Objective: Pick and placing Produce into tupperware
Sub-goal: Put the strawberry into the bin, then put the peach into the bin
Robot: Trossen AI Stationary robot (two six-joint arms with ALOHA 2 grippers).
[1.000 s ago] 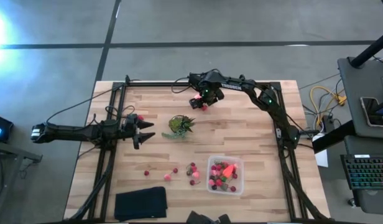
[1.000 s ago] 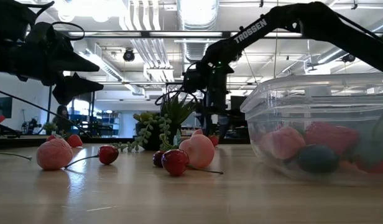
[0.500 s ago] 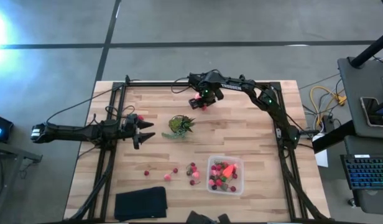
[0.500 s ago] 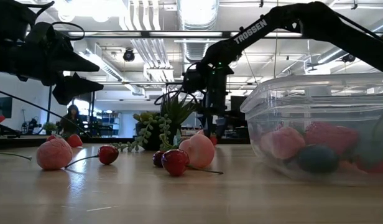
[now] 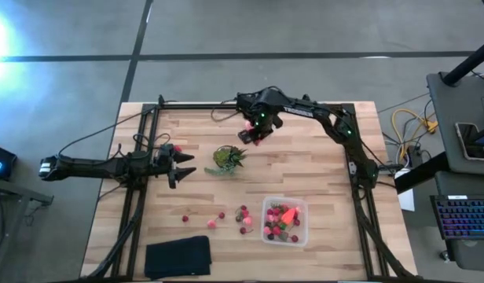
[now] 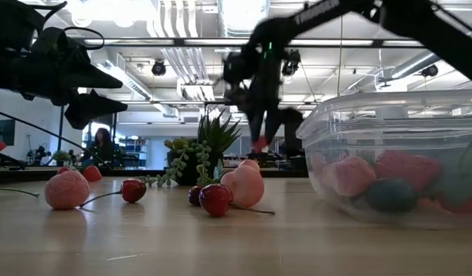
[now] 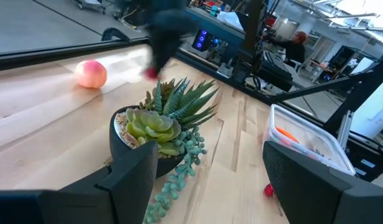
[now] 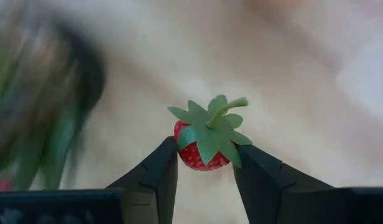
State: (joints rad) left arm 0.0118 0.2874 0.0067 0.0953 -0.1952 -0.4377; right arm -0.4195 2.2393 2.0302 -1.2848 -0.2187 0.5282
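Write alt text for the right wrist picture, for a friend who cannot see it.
A small red strawberry with a green leafy cap is pinched between the right gripper's two dark fingers. Behind it lies pale, blurred wooden tabletop, with a smeared green and dark shape at one side.

A: Any text, labels, nos. readable?

B: Only in high view. Lettering on the right arm (image 6: pixel 328 11) in low view is smeared, can't make out a word.

A: High view?

B: Pale mark on the same arm's upper link, reads TROSSEN. Keyboard (image 5: pixel 462 216) at the edge, keys not legible.

A: Wrist cams?

B: Left wrist shows lit screens (image 7: pixel 207 40) in the room behind, no readable characters. Right wrist, none.
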